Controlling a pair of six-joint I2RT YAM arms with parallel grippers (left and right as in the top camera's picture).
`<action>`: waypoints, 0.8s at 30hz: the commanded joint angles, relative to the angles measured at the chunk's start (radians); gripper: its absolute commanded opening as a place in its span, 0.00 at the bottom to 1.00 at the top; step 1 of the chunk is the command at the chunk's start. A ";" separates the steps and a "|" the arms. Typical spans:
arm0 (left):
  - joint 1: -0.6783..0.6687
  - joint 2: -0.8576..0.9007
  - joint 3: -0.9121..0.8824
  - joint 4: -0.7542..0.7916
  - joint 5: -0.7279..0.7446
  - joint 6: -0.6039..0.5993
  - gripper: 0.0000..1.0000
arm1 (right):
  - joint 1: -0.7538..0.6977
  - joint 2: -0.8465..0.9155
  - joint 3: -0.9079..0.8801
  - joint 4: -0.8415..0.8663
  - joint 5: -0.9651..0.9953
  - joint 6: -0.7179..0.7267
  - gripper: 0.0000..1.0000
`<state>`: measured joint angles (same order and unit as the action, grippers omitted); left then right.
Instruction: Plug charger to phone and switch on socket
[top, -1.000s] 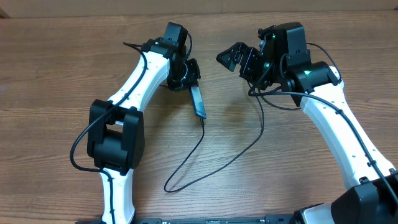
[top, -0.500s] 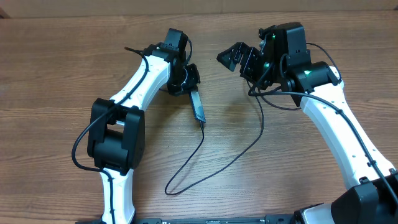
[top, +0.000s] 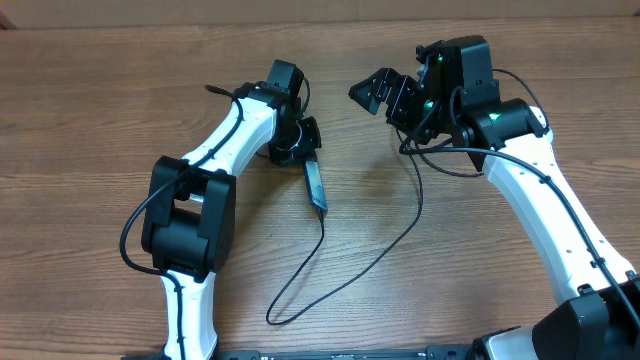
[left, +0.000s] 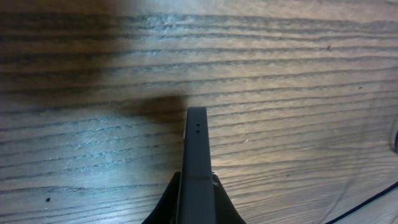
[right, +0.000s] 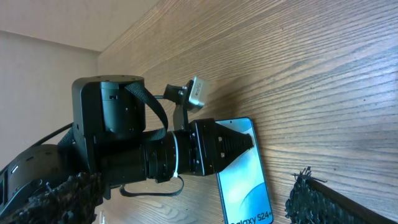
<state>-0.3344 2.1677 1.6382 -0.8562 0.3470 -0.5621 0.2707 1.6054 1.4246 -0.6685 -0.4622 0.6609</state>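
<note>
- Since a second ago, the left arm (top: 235, 125) has shifted, and the phone (top: 315, 186) it carries sits slightly lower in the overhead frame; the right arm (top: 520, 180) is unchanged.
- Wooden table (top: 100, 120): fills every view, grain running across the frame.
- Right gripper (top: 372, 92): upper centre-right of the overhead frame, above the table. In the right wrist view its dark fingers (right: 62, 193) stand well apart at the lower corners, with nothing gripped between them.
- Left gripper (top: 303, 148): upper centre of the overhead frame, clamped on the phone's upper end.
- Phone: held edge-on to the overhead camera, pointing down-frame from the left gripper. The right wrist view shows its light-blue screen with dark text near the bottom edge; the left wrist view shows only its dark edge.
- Charger (top: 300, 270): thin black cable running from the phone's lower tip down into a loop at lower centre, then up toward the right arm. Whether its connector is seated in the phone cannot be told; its far end is hidden.
</note>
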 joint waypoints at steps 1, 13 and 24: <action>-0.008 0.004 0.000 -0.011 0.012 0.036 0.04 | 0.001 -0.023 0.009 0.006 0.017 -0.008 1.00; -0.014 0.004 -0.023 -0.010 0.012 0.069 0.04 | 0.001 -0.023 0.009 0.008 0.017 -0.008 1.00; -0.014 0.004 -0.067 0.005 0.012 0.069 0.04 | 0.001 -0.023 0.009 0.008 0.016 -0.008 1.00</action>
<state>-0.3408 2.1677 1.5833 -0.8486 0.3511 -0.5129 0.2707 1.6054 1.4246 -0.6662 -0.4557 0.6605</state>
